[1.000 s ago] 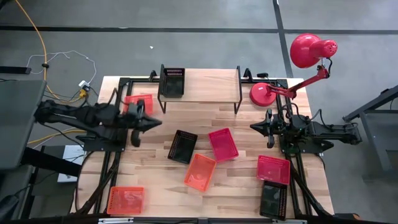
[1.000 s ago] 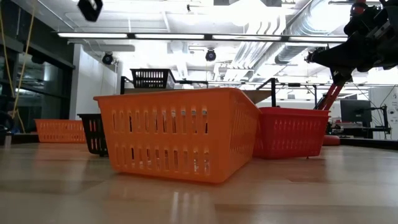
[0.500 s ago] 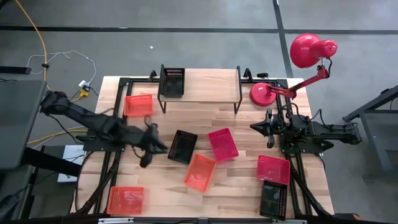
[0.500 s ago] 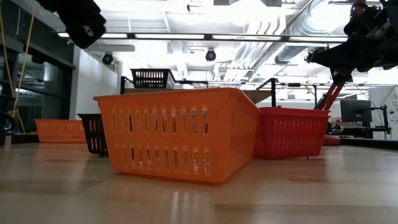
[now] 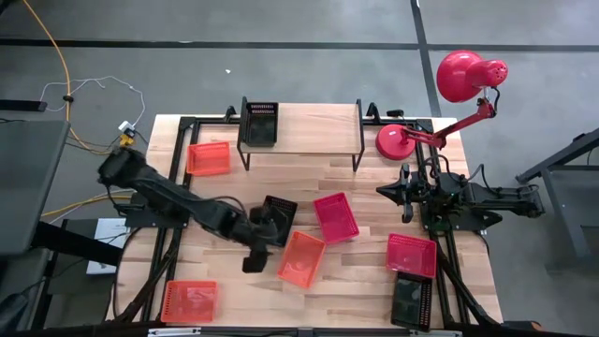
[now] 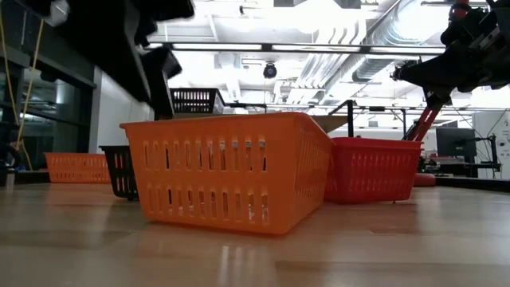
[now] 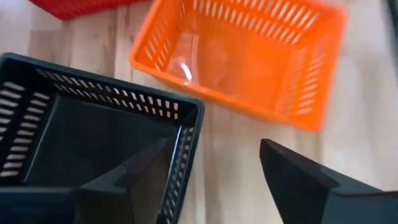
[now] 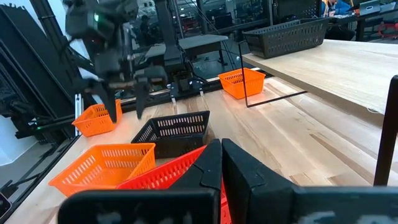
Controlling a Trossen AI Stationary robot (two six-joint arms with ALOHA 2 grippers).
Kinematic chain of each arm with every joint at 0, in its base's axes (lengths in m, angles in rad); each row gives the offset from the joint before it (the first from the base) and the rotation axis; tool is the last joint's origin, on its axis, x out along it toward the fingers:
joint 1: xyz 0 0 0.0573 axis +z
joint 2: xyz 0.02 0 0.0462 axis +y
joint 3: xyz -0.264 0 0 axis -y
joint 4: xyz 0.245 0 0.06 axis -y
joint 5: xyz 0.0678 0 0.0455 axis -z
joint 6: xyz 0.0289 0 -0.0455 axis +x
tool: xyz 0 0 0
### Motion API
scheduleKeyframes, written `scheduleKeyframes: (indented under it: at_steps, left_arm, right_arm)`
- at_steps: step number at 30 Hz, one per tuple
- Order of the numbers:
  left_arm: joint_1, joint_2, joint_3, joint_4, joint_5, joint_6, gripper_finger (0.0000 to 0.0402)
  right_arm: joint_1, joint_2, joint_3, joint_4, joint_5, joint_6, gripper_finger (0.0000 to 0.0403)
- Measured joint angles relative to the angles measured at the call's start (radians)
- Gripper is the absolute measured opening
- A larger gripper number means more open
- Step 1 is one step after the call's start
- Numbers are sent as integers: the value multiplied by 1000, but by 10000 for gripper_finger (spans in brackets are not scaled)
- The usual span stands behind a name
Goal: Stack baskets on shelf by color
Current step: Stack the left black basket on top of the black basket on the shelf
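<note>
In the high view the left gripper [image 5: 265, 236] sits near the middle of the frame, at the end of a dark arm reaching in from the left. Its fingers [image 7: 305, 180] stand apart, one on each side of the near wall of a black rectangular plastic mesh basket [image 5: 275, 221]; that they touch the wall cannot be told. Just right of and below that basket lies an orange plastic mesh basket [image 5: 300, 259], open side up, and right of both, at frame centre, a pinkish-red mesh basket [image 5: 336, 216].

The low light-wood shelf on thin black legs [image 5: 314, 128] stands at the upper centre of the high view. On its left end sits a second black mesh basket [image 5: 260, 123]. Beside the shelf's left leg, on the larger wooden table [image 5: 374, 281], lies another orange basket [image 5: 208, 157]. A further orange basket [image 5: 190, 300] lies at the lower left, and at the lower right a red basket [image 5: 412, 255] lies just above a black one [image 5: 412, 301].

The right gripper [image 5: 382, 191] waits at the right of the frame, below the base of a red desk lamp [image 5: 440, 98], its fingers together and holding nothing.
</note>
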Motion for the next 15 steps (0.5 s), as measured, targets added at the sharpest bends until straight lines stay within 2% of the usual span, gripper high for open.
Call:
scheduleKeyframes:
  at_steps: [7, 11, 15]
  left_arm:
    - [0, 130, 7, -13, -19, 68, 253]
    - [0, 180, 7, -50, -85, 70, 248]
    - [6, 222, 7, -72, -90, 89, 227]
  right_arm:
    - [0, 0, 0, 0, 0, 0, 0]
    - [0, 0, 0, 0, 0, 0, 0]
    - [0, 0, 0, 0, 0, 0, 0]
